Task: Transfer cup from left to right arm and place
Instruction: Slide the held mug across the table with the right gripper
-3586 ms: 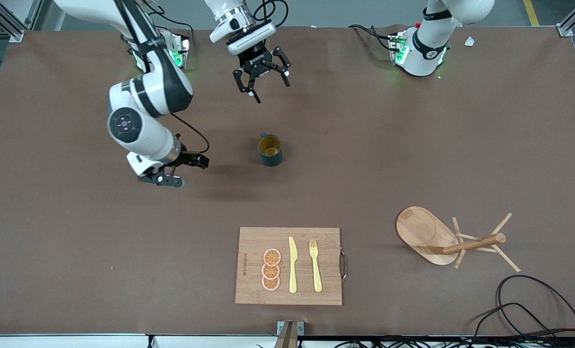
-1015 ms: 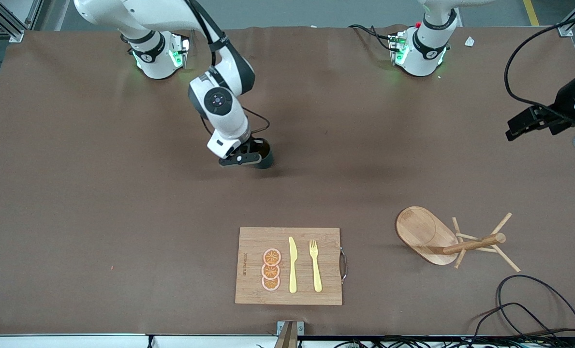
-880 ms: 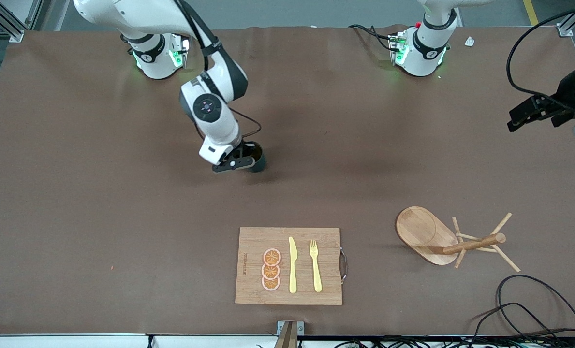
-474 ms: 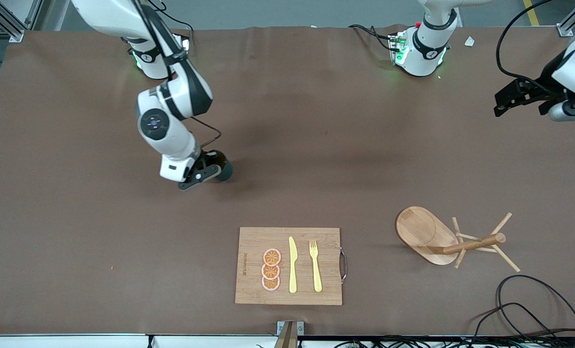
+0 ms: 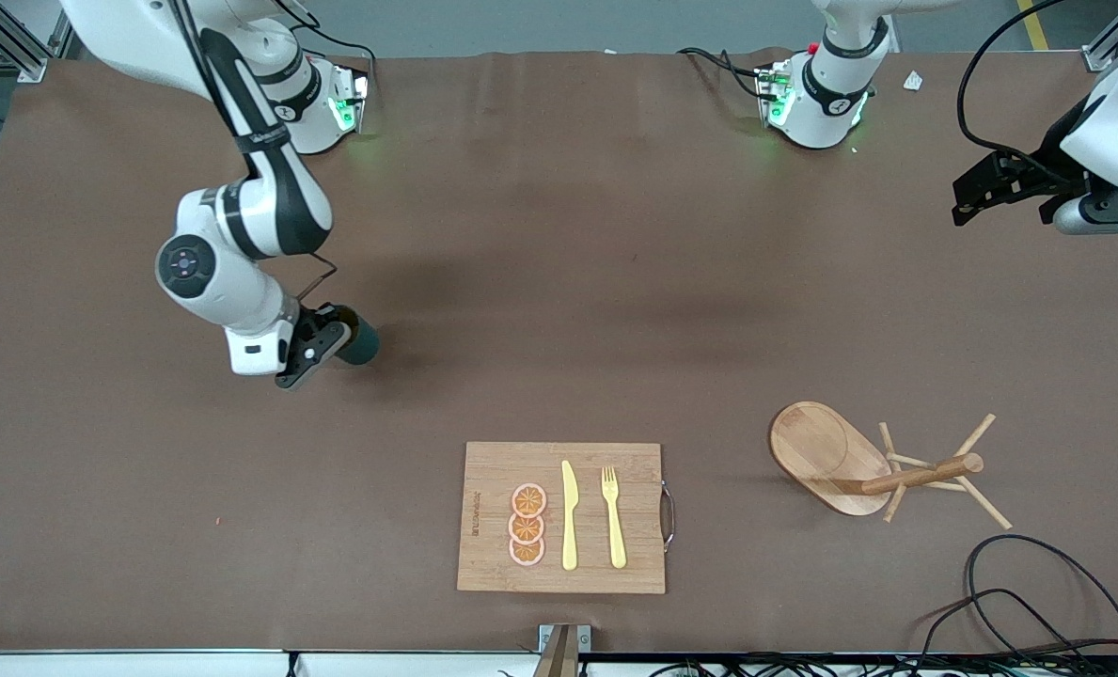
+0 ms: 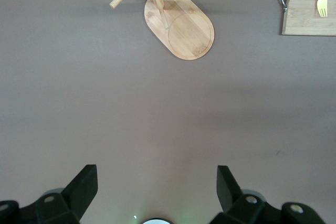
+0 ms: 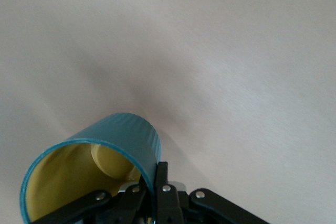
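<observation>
looks like a robotics lab, not a kitchen | two white arms bolted on a big brown-covered table [image 5: 615, 310] with green lights glowing at their bases | aluminium framing [image 5: 13, 47] at the corners, loose black cables [image 5: 1038, 602] at the edge | kitchen stuff is just props: cutting board [image 5: 483, 470], toy cutlery, upright wooden mug rack [image 5: 850, 465]

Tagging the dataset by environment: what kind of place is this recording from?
Most likely a robotics lab bench staged as a kitchen: brown table mat, aluminium frame posts, loose cables. Props are a bamboo cutting board with toy fork, plus an upright mug tree.
</observation>
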`<state>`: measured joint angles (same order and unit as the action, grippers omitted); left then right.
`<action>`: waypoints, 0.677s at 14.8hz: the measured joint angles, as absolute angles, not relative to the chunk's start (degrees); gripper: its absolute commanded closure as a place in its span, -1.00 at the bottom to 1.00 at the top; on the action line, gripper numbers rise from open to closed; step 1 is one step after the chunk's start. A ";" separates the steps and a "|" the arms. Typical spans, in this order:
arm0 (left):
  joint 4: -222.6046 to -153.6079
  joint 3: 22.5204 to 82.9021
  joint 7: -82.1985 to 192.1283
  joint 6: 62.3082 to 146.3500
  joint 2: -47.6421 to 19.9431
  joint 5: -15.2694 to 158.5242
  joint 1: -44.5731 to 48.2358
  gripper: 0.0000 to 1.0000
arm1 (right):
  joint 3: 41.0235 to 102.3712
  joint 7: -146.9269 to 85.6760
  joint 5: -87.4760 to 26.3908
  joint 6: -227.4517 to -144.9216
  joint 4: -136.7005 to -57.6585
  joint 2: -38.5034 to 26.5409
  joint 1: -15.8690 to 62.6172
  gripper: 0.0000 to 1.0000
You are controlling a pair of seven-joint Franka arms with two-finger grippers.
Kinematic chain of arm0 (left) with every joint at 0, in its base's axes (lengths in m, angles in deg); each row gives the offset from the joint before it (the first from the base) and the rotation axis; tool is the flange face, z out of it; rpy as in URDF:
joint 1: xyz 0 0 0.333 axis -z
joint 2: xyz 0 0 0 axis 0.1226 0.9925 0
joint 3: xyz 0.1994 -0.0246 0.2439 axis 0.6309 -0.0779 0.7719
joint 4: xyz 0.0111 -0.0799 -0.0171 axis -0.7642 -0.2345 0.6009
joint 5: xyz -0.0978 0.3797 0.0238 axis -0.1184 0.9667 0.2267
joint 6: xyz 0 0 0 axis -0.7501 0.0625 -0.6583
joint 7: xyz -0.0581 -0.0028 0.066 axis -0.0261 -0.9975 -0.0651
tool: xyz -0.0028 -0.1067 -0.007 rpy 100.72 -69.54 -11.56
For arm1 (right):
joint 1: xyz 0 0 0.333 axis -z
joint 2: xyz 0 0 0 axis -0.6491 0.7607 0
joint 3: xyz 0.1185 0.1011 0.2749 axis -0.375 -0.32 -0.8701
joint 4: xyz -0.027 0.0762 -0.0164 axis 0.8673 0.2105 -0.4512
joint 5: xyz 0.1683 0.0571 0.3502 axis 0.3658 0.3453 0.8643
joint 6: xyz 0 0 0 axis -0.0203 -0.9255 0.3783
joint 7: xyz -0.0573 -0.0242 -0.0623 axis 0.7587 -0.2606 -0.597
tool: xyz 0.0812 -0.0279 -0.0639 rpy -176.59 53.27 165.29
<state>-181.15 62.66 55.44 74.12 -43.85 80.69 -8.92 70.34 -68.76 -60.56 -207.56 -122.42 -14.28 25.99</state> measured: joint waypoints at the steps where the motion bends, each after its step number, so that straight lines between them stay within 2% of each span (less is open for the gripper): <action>1: -181.15 62.68 55.44 74.12 -43.86 80.69 -8.95 -1.00 | 70.36 -70.80 -60.82 -207.56 -122.61 -14.28 27.52 0.97; 10: -180.93 62.88 55.44 74.12 -44.34 80.69 -9.32 -1.00 | 70.47 -75.96 -67.58 -206.83 -123.64 -14.53 38.17 0.97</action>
